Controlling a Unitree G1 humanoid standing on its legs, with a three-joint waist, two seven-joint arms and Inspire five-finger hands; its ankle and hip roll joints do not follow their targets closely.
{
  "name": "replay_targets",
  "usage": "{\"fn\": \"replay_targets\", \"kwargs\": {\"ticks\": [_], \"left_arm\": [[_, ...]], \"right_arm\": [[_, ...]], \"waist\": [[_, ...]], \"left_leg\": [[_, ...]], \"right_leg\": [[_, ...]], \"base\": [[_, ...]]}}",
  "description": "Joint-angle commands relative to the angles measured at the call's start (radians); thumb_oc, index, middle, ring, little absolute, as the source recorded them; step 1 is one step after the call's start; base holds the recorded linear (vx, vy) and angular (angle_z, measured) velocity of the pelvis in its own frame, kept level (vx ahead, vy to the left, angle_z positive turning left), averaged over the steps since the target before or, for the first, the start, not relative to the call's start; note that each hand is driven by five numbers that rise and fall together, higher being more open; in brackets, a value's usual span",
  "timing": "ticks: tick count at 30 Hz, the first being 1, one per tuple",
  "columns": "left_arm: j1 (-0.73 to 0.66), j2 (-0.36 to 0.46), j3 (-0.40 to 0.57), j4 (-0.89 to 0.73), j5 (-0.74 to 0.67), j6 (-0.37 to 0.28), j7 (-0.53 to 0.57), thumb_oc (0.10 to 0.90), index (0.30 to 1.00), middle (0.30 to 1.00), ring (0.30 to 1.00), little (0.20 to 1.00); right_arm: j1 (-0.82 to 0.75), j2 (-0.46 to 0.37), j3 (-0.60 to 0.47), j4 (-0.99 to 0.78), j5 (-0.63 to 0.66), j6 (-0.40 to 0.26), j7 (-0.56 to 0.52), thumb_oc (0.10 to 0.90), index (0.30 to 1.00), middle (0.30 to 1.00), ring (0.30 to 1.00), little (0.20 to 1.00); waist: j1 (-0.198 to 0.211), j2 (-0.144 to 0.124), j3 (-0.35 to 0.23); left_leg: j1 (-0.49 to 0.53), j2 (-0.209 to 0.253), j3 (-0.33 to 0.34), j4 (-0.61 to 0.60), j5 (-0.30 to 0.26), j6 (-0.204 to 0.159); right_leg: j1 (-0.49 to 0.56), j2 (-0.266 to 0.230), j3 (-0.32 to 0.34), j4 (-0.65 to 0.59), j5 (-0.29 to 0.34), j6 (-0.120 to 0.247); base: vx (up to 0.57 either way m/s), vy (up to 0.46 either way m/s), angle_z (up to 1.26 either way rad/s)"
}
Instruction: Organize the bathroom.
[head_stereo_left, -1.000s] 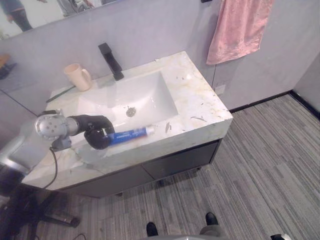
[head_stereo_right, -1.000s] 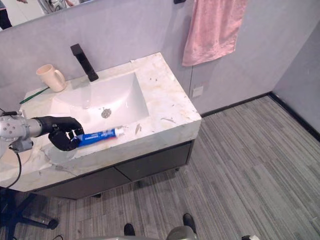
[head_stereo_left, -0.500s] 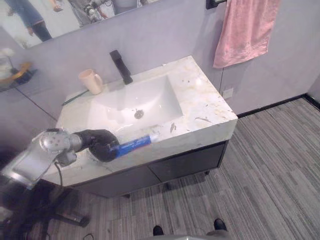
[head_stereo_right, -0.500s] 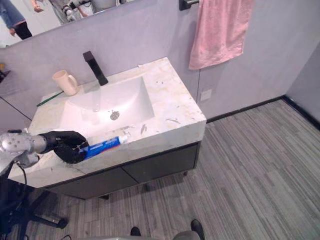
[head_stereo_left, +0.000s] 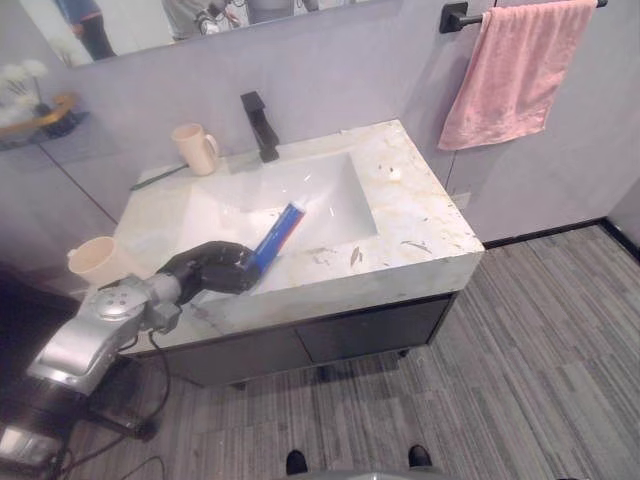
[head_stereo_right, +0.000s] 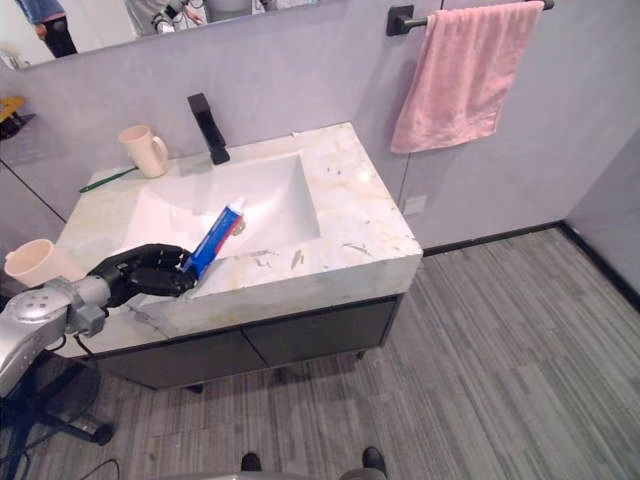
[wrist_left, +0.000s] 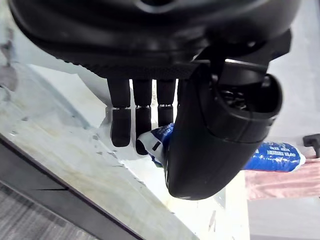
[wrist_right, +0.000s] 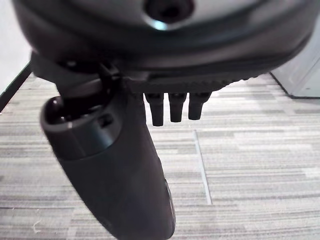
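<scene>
The toothpaste tube (head_stereo_left: 279, 232) is pointing cap-up over the front rim of the sink (head_stereo_left: 330, 195). It looks light, soft-walled and slick, so the crimped tail is the firmest hold. The left hand (head_stereo_left: 213, 267) is curling its fingers (wrist_left: 143, 125) round that tail. The right hand (wrist_right: 115, 175), fingers relaxed, is hanging over floor. Two cups are standing left of the sink: one (head_stereo_left: 196, 149) beside the faucet (head_stereo_left: 259, 124), another (head_stereo_left: 94, 261) nearer the front.
</scene>
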Motion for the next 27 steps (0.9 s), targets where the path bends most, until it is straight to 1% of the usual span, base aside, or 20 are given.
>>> {"fn": "replay_targets", "kwargs": {"ticks": [1, 2, 4, 5, 6, 7, 9, 10, 11, 12, 13, 14, 15, 16, 18, 19, 20, 22, 24, 27], "left_arm": [[-0.099, 0.001, 0.102, -0.017, -0.086, -0.09, 0.021, 0.4, 0.3, 0.3, 0.3, 0.3], [-0.101, -0.003, 0.112, -0.027, -0.098, -0.117, 0.031, 0.4, 0.3, 0.3, 0.3, 0.3], [-0.098, -0.005, 0.123, -0.038, -0.1, -0.132, 0.036, 0.4, 0.3, 0.3, 0.3, 0.3], [-0.091, -0.005, 0.142, -0.054, -0.1, -0.162, 0.05, 0.4, 0.3, 0.3, 0.3, 0.3], [-0.088, -0.006, 0.149, -0.059, -0.097, -0.169, 0.053, 0.4, 0.3, 0.3, 0.3, 0.3], [-0.081, -0.009, 0.166, -0.063, -0.093, -0.184, 0.054, 0.4, 0.3, 0.3, 0.3, 0.3], [-0.078, -0.013, 0.191, -0.065, -0.078, -0.2, 0.056, 0.4, 0.3, 0.3, 0.3, 0.3], [-0.079, -0.017, 0.203, -0.067, -0.072, -0.212, 0.059, 0.4, 0.3, 0.3, 0.3, 0.3], [-0.08, -0.016, 0.209, -0.068, -0.071, -0.211, 0.056, 0.4, 0.3, 0.3, 0.3, 0.3], [-0.087, -0.014, 0.218, -0.071, -0.071, -0.206, 0.055, 0.4, 0.3, 0.3, 0.3, 0.3], [-0.089, -0.014, 0.218, -0.073, -0.07, -0.204, 0.056, 0.4, 0.3, 0.3, 0.3, 0.3], [-0.102, -0.015, 0.214, -0.075, -0.058, -0.199, 0.057, 0.4, 0.3, 0.3, 0.3, 0.3], [-0.106, -0.014, 0.212, -0.072, -0.06, -0.198, 0.056, 0.4, 0.3, 0.3, 0.3, 0.3], [-0.113, -0.018, 0.206, -0.064, -0.05, -0.2, 0.053, 0.4, 0.3, 0.3, 0.3, 0.3], [-0.112, -0.02, 0.203, -0.061, -0.043, -0.201, 0.054, 0.4, 0.3, 0.3, 0.3, 0.3], [-0.111, -0.027, 0.193, -0.057, -0.038, -0.204, 0.065, 0.4, 0.3, 0.3, 0.3, 0.3], [-0.111, -0.029, 0.189, -0.052, -0.034, -0.21, 0.066, 0.4, 0.3, 0.3, 0.3, 0.3], [-0.127, -0.045, 0.163, -0.034, -0.024, -0.231, 0.096, 0.4, 0.3, 0.3, 0.3, 0.3], [-0.142, -0.051, 0.15, -0.02, -0.017, -0.251, 0.117, 0.4, 0.3, 0.3, 0.3, 0.3], [-0.173, -0.052, 0.138, 0.013, -0.006, -0.313, 0.172, 0.4, 0.3, 0.3, 0.3, 0.3]], "right_arm": [[0.009, -0.044, -0.06, -0.01, 0.09, -0.018, -0.099, 0.8, 0.9, 0.9, 0.9, 0.9], [0.011, -0.05, -0.088, -0.019, 0.127, -0.039, -0.115, 0.8, 0.9, 0.9, 0.9, 0.9], [0.015, -0.056, -0.119, -0.041, 0.163, -0.053, -0.133, 0.8, 0.9, 0.9, 0.9, 0.9], [0.023, -0.068, -0.163, -0.09, 0.22, -0.069, -0.163, 0.8, 0.9, 0.9, 0.9, 0.9], [0.026, -0.073, -0.179, -0.11, 0.234, -0.068, -0.167, 0.8, 0.9, 0.9, 0.9, 0.9], [0.033, -0.082, -0.212, -0.153, 0.272, -0.091, -0.195, 0.8, 0.9, 0.9, 0.9, 0.9], [0.04, -0.113, -0.285, -0.231, 0.315, -0.108, -0.216, 0.8, 0.9, 0.9, 0.9, 0.9], [0.042, -0.139, -0.331, -0.274, 0.323, -0.146, -0.235, 0.8, 0.9, 0.9, 0.9, 0.9], [0.038, -0.155, -0.352, -0.295, 0.314, -0.143, -0.24, 0.8, 0.9, 0.9, 0.9, 0.9], [0.021, -0.208, -0.407, -0.361, 0.281, -0.134, -0.269, 0.8, 0.9, 0.9, 0.9, 0.9], [0.017, -0.219, -0.417, -0.374, 0.273, -0.13, -0.275, 0.8, 0.9, 0.9, 0.9, 0.9], [-0.013, -0.264, -0.455, -0.437, 0.224, -0.113, -0.298, 0.8, 0.9, 0.9, 0.9, 0.9], [-0.028, -0.284, -0.465, -0.459, 0.194, -0.123, -0.306, 0.8, 0.9, 0.9, 0.9, 0.9], [-0.056, -0.316, -0.474, -0.527, 0.152, -0.106, -0.32, 0.8, 0.9, 0.9, 0.9, 0.9], [-0.08, -0.339, -0.476, -0.603, 0.138, -0.067, -0.33, 0.8, 0.9, 0.9, 0.9, 0.9], [-0.127, -0.373, -0.474, -0.73, 0.068, -0.039, -0.343, 0.8, 0.9, 0.9, 0.9, 0.9], [-0.142, -0.382, -0.47, -0.762, 0.061, -0.027, -0.344, 0.8, 0.9, 0.9, 0.9, 0.9], [-0.229, -0.415, -0.433, -0.858, 0.012, -0.025, -0.311, 0.8, 0.9, 0.9, 0.9, 0.9], [-0.283, -0.429, -0.399, -0.885, 0.012, -0.03, -0.277, 0.8, 0.9, 0.9, 0.9, 0.9], [-0.389, -0.46, -0.322, -0.931, 0.023, -0.036, -0.181, 0.8, 0.9, 0.9, 0.9, 0.9]], "waist": [[-0.018, 0.012, -0.002], [-0.019, 0.007, -0.003], [-0.019, 0.0, -0.005], [-0.02, -0.009, -0.007], [-0.021, -0.013, -0.008], [-0.022, -0.02, -0.009], [-0.026, -0.031, -0.013], [-0.027, -0.035, -0.016], [-0.027, -0.038, -0.017], [-0.026, -0.042, -0.019], [-0.026, -0.042, -0.021], [-0.021, -0.044, -0.026], [-0.018, -0.045, -0.028], [-0.014, -0.045, -0.031], [-0.012, -0.046, -0.033], [-0.008, -0.046, -0.038], [-0.007, -0.046, -0.04], [0.004, -0.047, -0.05], [0.01, -0.05, -0.055], [0.017, -0.058, -0.066]], "left_leg": [[0.023, 0.074, 0.035, 0.023, -0.021, 0.018], [0.026, 0.076, 0.034, 0.02, -0.021, 0.018], [0.03, 0.077, 0.034, 0.016, -0.022, 0.017], [0.032, 0.08, 0.031, 0.014, -0.022, 0.016], [0.033, 0.08, 0.03, 0.013, -0.023, 0.016], [0.034, 0.082, 0.029, 0.012, -0.023, 0.015], [0.035, 0.085, 0.028, 0.01, -0.024, 0.013], [0.037, 0.087, 0.026, 0.009, -0.025, 0.012], [0.037, 0.087, 0.025, 0.009, -0.026, 0.011], [0.04, 0.089, 0.02, 0.007, -0.028, 0.01], [0.04, 0.089, 0.019, 0.007, -0.028, 0.009], [0.04, 0.09, 0.014, 0.006, -0.03, 0.009], [0.04, 0.09, 0.012, 0.005, -0.031, 0.008], [0.041, 0.09, 0.007, 0.004, -0.032, 0.009], [0.041, 0.089, 0.005, 0.004, -0.034, 0.009], [0.041, 0.089, 0.001, 0.004, -0.037, 0.011], [0.041, 0.089, 0.0, 0.004, -0.038, 0.01], [0.041, 0.088, -0.003, 0.004, -0.041, 0.009], [0.042, 0.089, -0.004, 0.004, -0.041, 0.007], [0.045, 0.092, -0.004, 0.004, -0.039, 0.003]], "right_leg": [[-0.06, -0.041, -0.01, 0.075, -0.043, 0.012], [-0.057, -0.04, -0.011, 0.072, -0.042, 0.012], [-0.054, -0.039, -0.012, 0.069, -0.04, 0.012], [-0.052, -0.037, -0.013, 0.067, -0.039, 0.012], [-0.051, -0.036, -0.014, 0.066, -0.039, 0.012], [-0.049, -0.035, -0.014, 0.063, -0.038, 0.011], [-0.046, -0.033, -0.016, 0.059, -0.037, 0.01], [-0.043, -0.032, -0.019, 0.056, -0.036, 0.01], [-0.042, -0.032, -0.019, 0.054, -0.036, 0.009], [-0.037, -0.03, -0.021, 0.05, -0.037, 0.009], [-0.037, -0.029, -0.022, 0.049, -0.037, 0.008], [-0.035, -0.027, -0.024, 0.046, -0.038, 0.007], [-0.033, -0.026, -0.025, 0.044, -0.038, 0.007], [-0.031, -0.024, -0.025, 0.039, -0.037, 0.006], [-0.03, -0.022, -0.023, 0.037, -0.038, 0.006], [-0.031, -0.018, -0.019, 0.035, -0.042, 0.004], [-0.03, -0.018, -0.019, 0.034, -0.042, 0.004], [-0.027, -0.014, -0.017, 0.029, -0.046, 0.002], [-0.025, -0.013, -0.019, 0.027, -0.047, 0.001], [-0.021, -0.011, -0.022, 0.025, -0.052, -0.001]], "base": [[0.0, -0.049, 0.01], [0.0, -0.059, -0.01], [0.0, -0.059, -0.01], [0.0, -0.065, 0.01], [-0.01, -0.072, 0.02], [-0.01, -0.052, 0.01], [-0.01, -0.05, -0.01], [-0.01, -0.034, -0.02], [0.0, 0.0, 0.0], [0.0, 0.0, 0.0], [0.0, 0.0, 0.0], [0.0, 0.0, 0.0], [0.0, 0.0, 0.0], [0.0, 0.0, 0.0], [0.0, 0.0, 0.0], [0.0, 0.0, 0.0], [0.0, 0.0, 0.0], [0.0, 0.007, -0.05], [0.0, 0.002, -0.02], [0.0, -0.003, 0.01]]}}
